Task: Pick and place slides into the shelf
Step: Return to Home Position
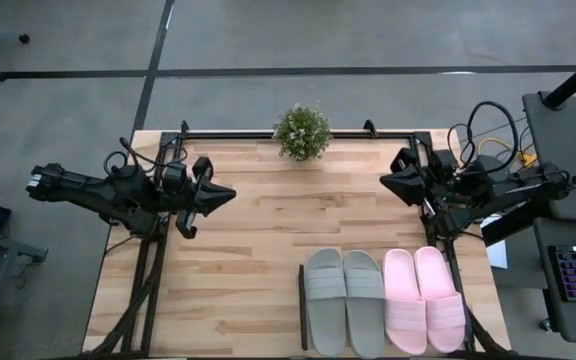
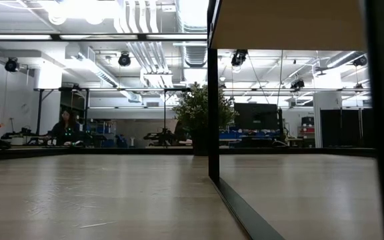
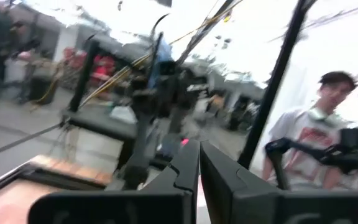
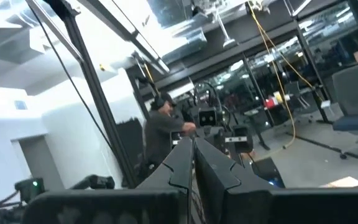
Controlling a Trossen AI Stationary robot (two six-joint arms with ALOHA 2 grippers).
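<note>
In the high view both pairs of slides lie side by side, soles down, at the table's near right. The grey-green pair is on the left and the pale pink pair on the right. They rest on the pale wooden shelf, whose thin black strip runs along its left side. The low view shows the shelf's panel from below, with no slides in sight. My left gripper hovers over the table's left part, shut. My right gripper hovers at the far right, shut. Both point toward the table's middle, far from the slides.
A small potted plant stands at the middle of the far edge, beside the black frame rail. The shelf's black post rises in the low view. Bare planks lie between the arms. A person stands beyond the table.
</note>
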